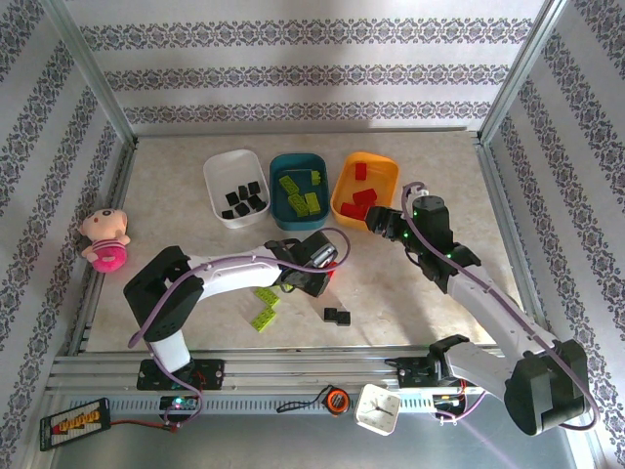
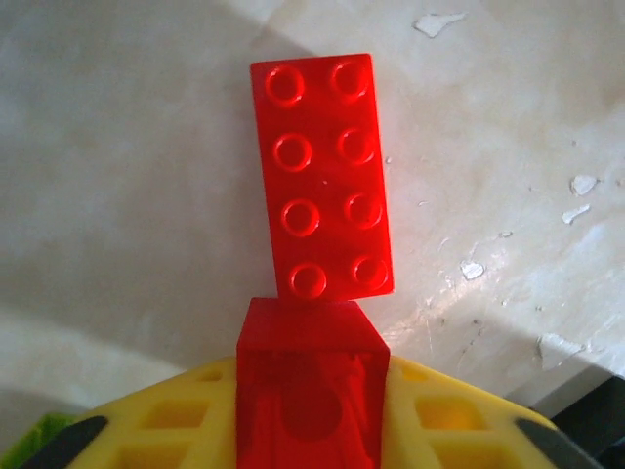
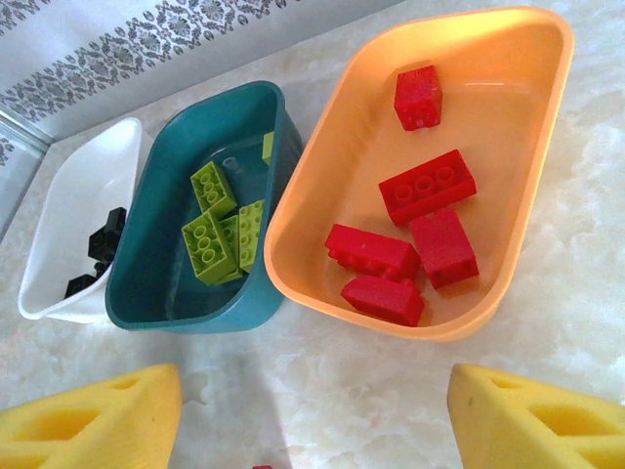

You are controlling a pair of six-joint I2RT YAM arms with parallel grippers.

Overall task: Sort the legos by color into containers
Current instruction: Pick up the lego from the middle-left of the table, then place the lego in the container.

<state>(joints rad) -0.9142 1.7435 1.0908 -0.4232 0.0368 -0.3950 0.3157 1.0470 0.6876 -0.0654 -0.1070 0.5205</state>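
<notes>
The left gripper (image 2: 312,415) is clamped on a small red brick (image 2: 311,337), pinched between its yellow fingers (image 2: 176,420) low over the marbled table (image 1: 420,293), in front of the tubs. Just past that held piece lies a two-by-four red brick (image 2: 322,176), flat with all eight studs up. Its long axis runs straight away from the gripper, the far end slanted slightly left; whether its near end touches the held brick I cannot tell. The right gripper (image 3: 312,430) hangs with its jaws wide and nothing between them, just in front of the orange tub (image 3: 293,244). That tub holds five red bricks (image 3: 427,186) lying at mixed angles, and its long axis runs from near left to far right in the right wrist view. The teal tub (image 3: 156,283) touches its left side and holds lime green bricks (image 3: 210,244); the white tub (image 3: 59,215) beyond it holds black bricks (image 3: 103,244). On the table near the left arm lie three loose green bricks (image 1: 264,306), with two black bricks (image 1: 337,316) to their right. A pink-and-cream doll (image 1: 105,239) lies at the left edge.
</notes>
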